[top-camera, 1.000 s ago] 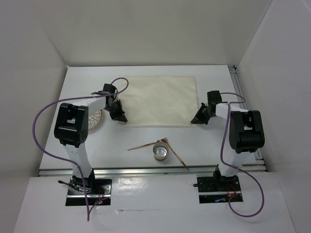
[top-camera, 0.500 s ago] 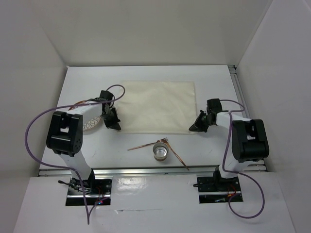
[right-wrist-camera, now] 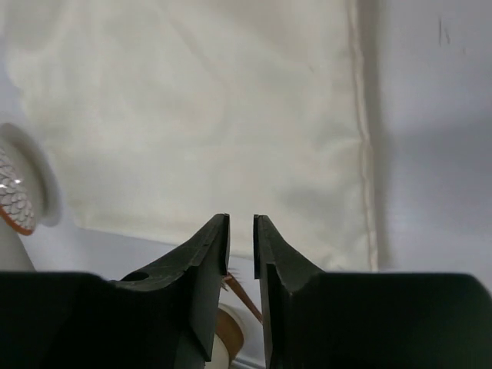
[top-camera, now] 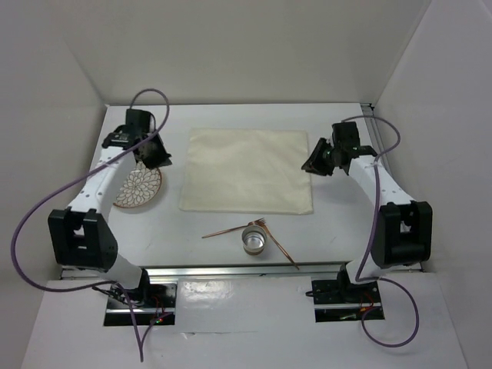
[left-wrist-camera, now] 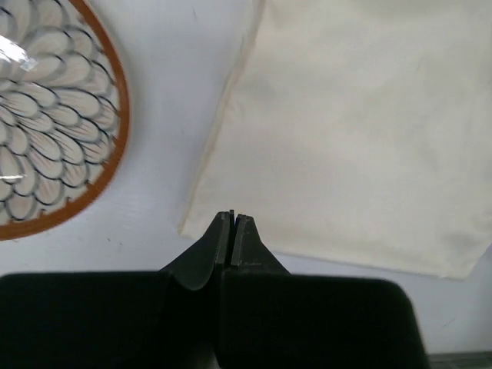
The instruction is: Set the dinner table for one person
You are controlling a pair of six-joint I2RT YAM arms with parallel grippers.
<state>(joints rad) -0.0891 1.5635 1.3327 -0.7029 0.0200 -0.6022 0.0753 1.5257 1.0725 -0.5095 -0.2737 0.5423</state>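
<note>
The dinner table [top-camera: 338, 223] is the white tabletop. A cream cloth [top-camera: 246, 171] lies flat on its middle. My left gripper [top-camera: 157, 157] hovers beside the cloth's left edge, between the cloth and the patterned plate [top-camera: 138, 188]. In the left wrist view its jaws [left-wrist-camera: 234, 218] are shut with nothing between them, above a corner of the cloth [left-wrist-camera: 354, 131], with the plate [left-wrist-camera: 54, 123] to the left. My right gripper [top-camera: 311, 163] hangs over the cloth's right edge. Its jaws [right-wrist-camera: 241, 224] stand a little open and empty above the cloth [right-wrist-camera: 200, 115].
A metal cup [top-camera: 254, 240] stands near the front edge, with two copper-coloured utensils, one [top-camera: 231, 230] to its left and one [top-camera: 283, 251] to its right. White walls enclose the table on three sides. A rail runs along the right edge [top-camera: 377, 146].
Both grippers have lifted from the cloth's near corners and swung toward the far side. The cloth now lies nearer and flatter. The right jaws have opened a little.
</note>
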